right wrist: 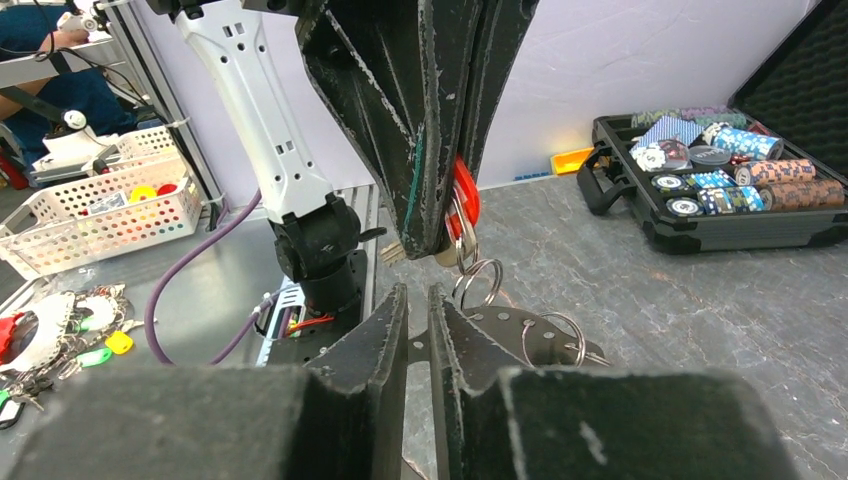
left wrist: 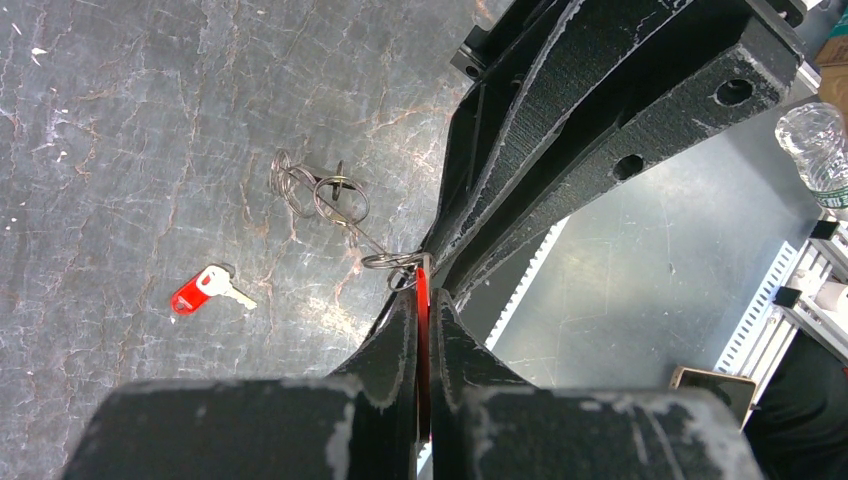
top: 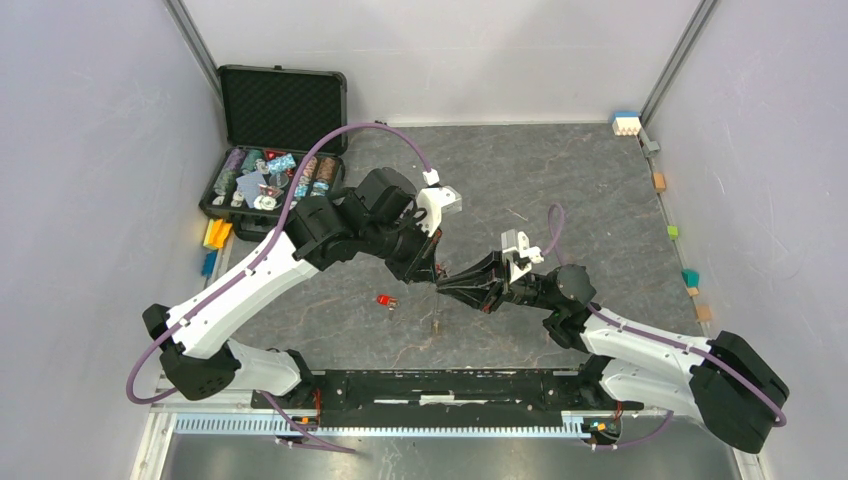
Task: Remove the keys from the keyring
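Counted two: loose red key (left wrist: 205,290) on table (left wrist: 100,150), second red key (right wrist: 462,195) pinched in left gripper (left wrist: 425,288), facing right gripper (right wrist: 416,298) (narrow, hold unclear).

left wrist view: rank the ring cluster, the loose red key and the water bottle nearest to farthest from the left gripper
From the left gripper:
1. ring cluster, just ahead, up and left, hanging from the held key.
2. loose red key, further out on the left.
3. water bottle, far right, beyond the table edge.
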Robot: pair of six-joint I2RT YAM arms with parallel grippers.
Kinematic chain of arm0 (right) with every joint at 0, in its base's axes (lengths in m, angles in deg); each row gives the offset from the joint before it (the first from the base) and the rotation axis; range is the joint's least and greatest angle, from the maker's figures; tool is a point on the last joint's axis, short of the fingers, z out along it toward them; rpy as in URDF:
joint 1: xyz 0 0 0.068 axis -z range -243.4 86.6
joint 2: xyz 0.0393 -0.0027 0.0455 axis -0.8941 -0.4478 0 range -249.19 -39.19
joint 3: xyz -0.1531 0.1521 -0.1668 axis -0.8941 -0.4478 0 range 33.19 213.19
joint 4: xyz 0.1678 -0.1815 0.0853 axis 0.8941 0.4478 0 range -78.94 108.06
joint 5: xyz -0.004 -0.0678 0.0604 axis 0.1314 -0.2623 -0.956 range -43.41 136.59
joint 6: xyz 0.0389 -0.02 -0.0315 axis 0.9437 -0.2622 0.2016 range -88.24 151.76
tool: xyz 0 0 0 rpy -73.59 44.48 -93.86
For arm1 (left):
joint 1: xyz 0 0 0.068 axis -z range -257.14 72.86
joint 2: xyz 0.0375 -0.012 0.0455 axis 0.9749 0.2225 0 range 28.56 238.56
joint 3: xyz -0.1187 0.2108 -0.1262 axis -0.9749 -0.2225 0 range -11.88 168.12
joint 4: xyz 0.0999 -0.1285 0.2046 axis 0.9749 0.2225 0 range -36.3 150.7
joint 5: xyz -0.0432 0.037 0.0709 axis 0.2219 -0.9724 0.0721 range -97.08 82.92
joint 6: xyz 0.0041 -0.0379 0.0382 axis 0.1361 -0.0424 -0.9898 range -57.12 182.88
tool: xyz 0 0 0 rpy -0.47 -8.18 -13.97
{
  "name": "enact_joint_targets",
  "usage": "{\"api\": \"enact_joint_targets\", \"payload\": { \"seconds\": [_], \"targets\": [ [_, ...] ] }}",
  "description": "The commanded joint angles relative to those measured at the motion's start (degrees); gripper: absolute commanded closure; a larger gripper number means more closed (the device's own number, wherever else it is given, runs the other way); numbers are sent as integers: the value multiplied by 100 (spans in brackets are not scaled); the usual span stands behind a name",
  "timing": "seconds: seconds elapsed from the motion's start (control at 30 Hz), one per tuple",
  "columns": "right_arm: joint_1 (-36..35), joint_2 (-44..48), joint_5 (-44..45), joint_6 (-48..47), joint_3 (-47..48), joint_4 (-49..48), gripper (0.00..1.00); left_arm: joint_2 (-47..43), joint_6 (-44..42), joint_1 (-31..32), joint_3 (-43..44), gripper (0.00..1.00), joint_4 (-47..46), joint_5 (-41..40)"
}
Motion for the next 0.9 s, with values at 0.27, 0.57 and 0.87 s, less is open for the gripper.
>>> {"api": "enact_joint_targets", "payload": {
  "seconds": [0.27, 0.57, 0.87],
  "targets": [
    [-28, 13, -141, -38, 283, -205, 100, -87, -99, -25, 146, 98, -105, 118],
    [-81, 285, -148, -315, 17, -570, 100, -135, -94, -23, 79, 98, -128, -39],
    [-110, 532, -479, -628, -92, -272, 100, -159, -82, -23, 75, 98, -183, -102]
  ]
}}
